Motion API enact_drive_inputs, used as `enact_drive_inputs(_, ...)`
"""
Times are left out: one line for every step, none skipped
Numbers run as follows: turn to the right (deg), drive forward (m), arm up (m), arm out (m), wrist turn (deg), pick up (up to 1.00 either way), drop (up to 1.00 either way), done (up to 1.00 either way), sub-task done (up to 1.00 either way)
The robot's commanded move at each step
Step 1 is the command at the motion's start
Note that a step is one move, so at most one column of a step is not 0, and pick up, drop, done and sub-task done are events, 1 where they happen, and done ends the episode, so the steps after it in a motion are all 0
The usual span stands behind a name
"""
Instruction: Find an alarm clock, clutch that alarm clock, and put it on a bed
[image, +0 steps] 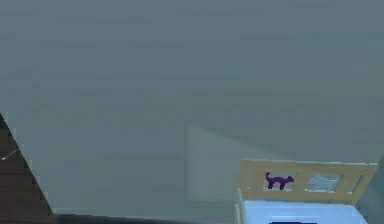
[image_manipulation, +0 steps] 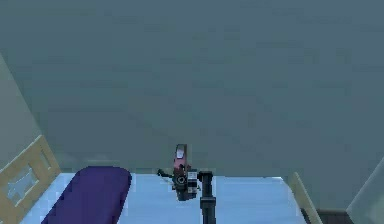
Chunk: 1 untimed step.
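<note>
By the jaws, a small pink-and-dark object (image_manipulation: 180, 153) near the white wooden-framed bed (image_manipulation: 250, 195)'s far edge; whether it's held, I can't tell. Let go there, it could drop behind.

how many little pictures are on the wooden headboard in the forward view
2. A purple cat sits on the left part of the headboard, and a pale shape is just to the cat's right. The headboard's lower part is hidden, so there may be more.

Grey-green wall (image: 180, 80) throughout; wooden-framed bed (image: 300, 170) lower right; dark strip (image: 15, 185), possibly floor, left.
</note>
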Motion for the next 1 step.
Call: enact_drive_inputs(0.0, 0.0, 0.0, 0.0, 0.0, 0.0, 1.0, 0.0, 0.0)
